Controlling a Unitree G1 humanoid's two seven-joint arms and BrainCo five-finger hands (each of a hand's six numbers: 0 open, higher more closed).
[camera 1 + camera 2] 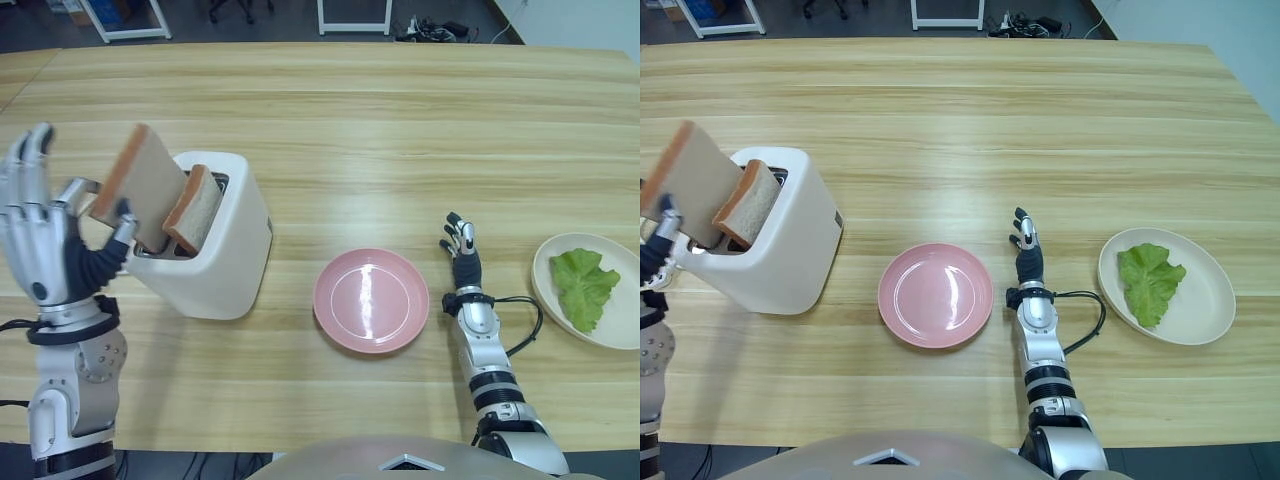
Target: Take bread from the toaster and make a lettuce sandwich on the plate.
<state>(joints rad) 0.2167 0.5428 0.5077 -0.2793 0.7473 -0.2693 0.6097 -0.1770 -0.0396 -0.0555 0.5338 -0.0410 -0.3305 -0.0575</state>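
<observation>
A white toaster [225, 262] stands at the table's left, tilted a little. One bread slice [200, 208] sits in its slot. A second, larger bread slice [140, 183] is lifted partly out and leans to the left; my left hand [45, 235] pinches it between thumb and a finger, its other fingers stretched upward. The empty pink plate [371, 300] lies in the middle near the front. To the plate's right, my right hand [1027, 252] hovers above the table with straight fingers, holding nothing. A lettuce leaf [1150, 282] lies on a cream plate [1210, 305] at the right.
The wooden table [400, 130] stretches bare behind the plates and toaster. Beyond its far edge are furniture legs and cables [430, 28] on the floor. The cream plate sits close to the table's right side.
</observation>
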